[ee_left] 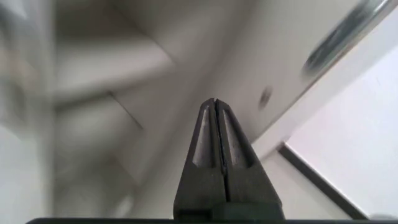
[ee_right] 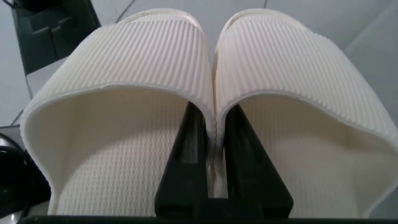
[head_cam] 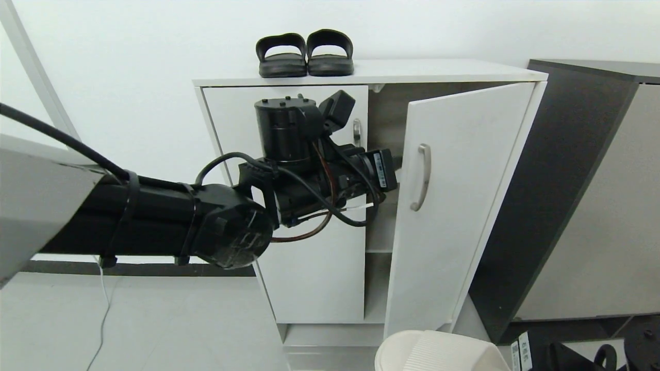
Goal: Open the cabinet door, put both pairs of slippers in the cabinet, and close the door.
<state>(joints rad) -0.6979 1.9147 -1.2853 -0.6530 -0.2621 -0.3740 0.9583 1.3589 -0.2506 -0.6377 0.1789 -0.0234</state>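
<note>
A white cabinet [head_cam: 309, 278] stands against the wall, its left door shut and its right door [head_cam: 459, 206] swung partly open. A pair of black slippers [head_cam: 305, 54] sits on the cabinet top. My left arm stretches across to the gap between the doors. In the left wrist view the left gripper [ee_left: 216, 104] is shut with nothing in it, close to the inner side of the open door and the shelves. Low at the front, a pair of white ribbed slippers [head_cam: 438, 351] is held side by side. My right gripper [ee_right: 215, 117] is shut on their two adjoining inner walls.
A dark grey cabinet [head_cam: 567, 180] stands right beside the open door. A shelf [head_cam: 379, 247] shows inside the gap. Grey floor with a thin white cable [head_cam: 103, 309] lies to the left of the cabinet.
</note>
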